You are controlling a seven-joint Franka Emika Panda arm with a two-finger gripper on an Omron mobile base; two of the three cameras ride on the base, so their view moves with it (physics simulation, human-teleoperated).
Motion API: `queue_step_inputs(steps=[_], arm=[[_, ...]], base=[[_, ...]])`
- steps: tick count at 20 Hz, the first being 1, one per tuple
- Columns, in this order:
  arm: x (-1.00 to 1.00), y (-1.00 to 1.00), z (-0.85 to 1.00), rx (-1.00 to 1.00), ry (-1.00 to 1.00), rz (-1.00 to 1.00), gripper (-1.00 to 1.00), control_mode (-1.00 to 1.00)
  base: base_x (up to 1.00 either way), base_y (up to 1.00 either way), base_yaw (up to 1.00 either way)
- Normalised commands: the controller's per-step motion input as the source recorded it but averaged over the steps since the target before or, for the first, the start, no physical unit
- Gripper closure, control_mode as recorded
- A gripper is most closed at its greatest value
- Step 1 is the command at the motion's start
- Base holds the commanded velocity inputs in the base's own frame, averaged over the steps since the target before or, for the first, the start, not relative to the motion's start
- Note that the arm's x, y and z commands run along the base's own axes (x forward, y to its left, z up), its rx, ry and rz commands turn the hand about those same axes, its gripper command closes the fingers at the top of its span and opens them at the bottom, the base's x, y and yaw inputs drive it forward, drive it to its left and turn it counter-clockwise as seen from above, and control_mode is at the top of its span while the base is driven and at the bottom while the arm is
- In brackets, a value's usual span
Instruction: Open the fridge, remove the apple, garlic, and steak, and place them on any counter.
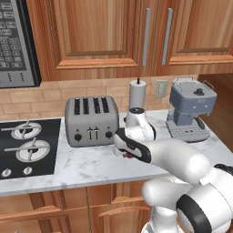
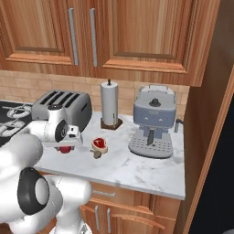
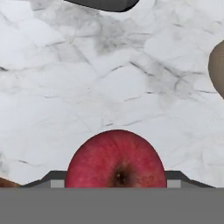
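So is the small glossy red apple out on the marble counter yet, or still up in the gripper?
Cannot tell. The glossy red apple sits low over the white veined marble counter between the gripper's tips; contact with either isn't visible.

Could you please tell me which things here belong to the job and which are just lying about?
Belong to the job: apple, steak, garlic, counter.
Just lying about: toaster, paper towel roll, coffee machine, stove, microwave.
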Motion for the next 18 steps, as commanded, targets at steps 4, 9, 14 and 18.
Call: queue_step_inputs(steps=[4, 9, 14, 18], arm=[[0.34, 0.00, -0.29, 0.00, 0.04, 0.00, 1.00, -1.00], [0.27, 0.00, -0.30, 0.00, 0.02, 0.00, 1.00, -1.00], [0.21, 0.00, -0.29, 0.00, 0.00, 0.00, 1.00, -1.00], [0.19, 0.00, -0.26, 0.00, 0.00, 0.00, 1.00, -1.00]], base=[[0.00, 0.00, 0.00], [0.00, 0.00, 0.00], [0.00, 0.00, 0.00], [0.00, 0.00, 0.00]])
